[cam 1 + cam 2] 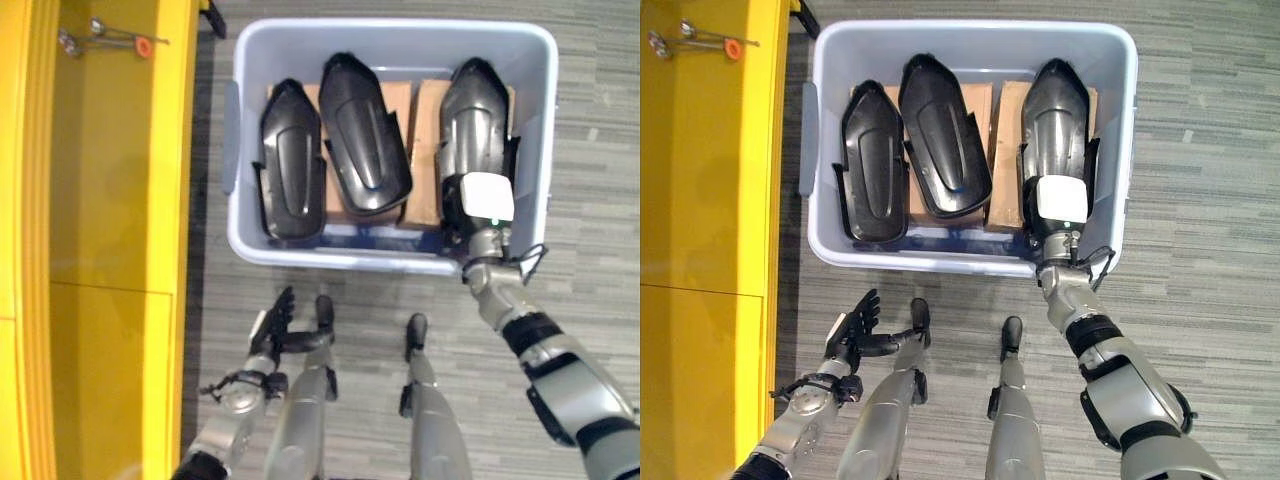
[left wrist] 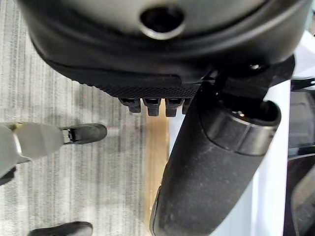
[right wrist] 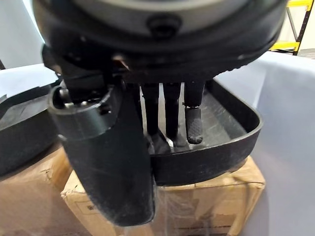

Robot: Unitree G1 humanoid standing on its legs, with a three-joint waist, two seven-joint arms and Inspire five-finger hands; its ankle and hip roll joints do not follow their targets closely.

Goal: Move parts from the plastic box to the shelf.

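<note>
1. Three black parts lie in my plastic box (image 1: 540,120): left part (image 1: 290,165), middle part (image 1: 362,135) and right part (image 1: 475,115).
2. Two cardboard boxes (image 1: 425,150) sit under them.
3. My right hand (image 3: 170,110) reaches into the right part, fingers half bent.
4. My left hand (image 1: 855,325) hangs open beside the yellow shelf (image 1: 110,200).

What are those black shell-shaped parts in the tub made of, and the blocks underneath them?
The black parts look like moulded plastic, glossy, with light glinting off their curves. The blocks beneath look like brown cardboard boxes, matte, apparently wrapped in clear film. The tub seems pale bluish plastic.
</note>
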